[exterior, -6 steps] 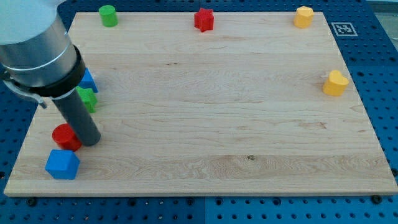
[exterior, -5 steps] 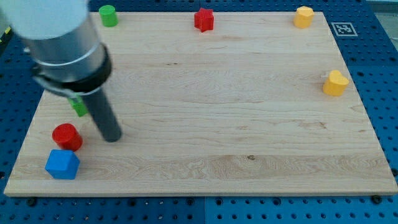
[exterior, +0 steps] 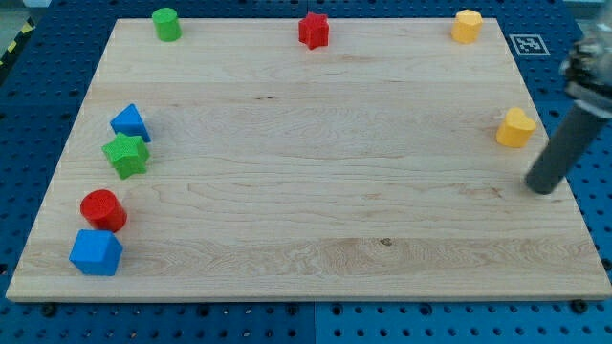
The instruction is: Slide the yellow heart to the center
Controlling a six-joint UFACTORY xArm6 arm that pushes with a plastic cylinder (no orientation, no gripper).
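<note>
My tip [exterior: 543, 188] has gone all the way across the board, from down by the red round block [exterior: 102, 209] on the view's left to the view's right edge. It is just a bare rod, so it has nothing to open or close, and it touches no block right now. It sits near the yellow heart [exterior: 515, 127], a bit below it and a bit to its right. The heart rests close to the right edge of the wooden board [exterior: 316, 210], well apart from the middle. To do this step well, I think my tip should go around to the heart's far right side, and then push slowly left so the heart does not spin away. Another yellow block [exterior: 467, 25] sits in the top right corner. The red star [exterior: 314, 30] and a green round block [exterior: 166, 23] sit along the top. The blue triangle [exterior: 129, 122], green star [exterior: 126, 155] and blue cube [exterior: 96, 252] stay far off on the left.
</note>
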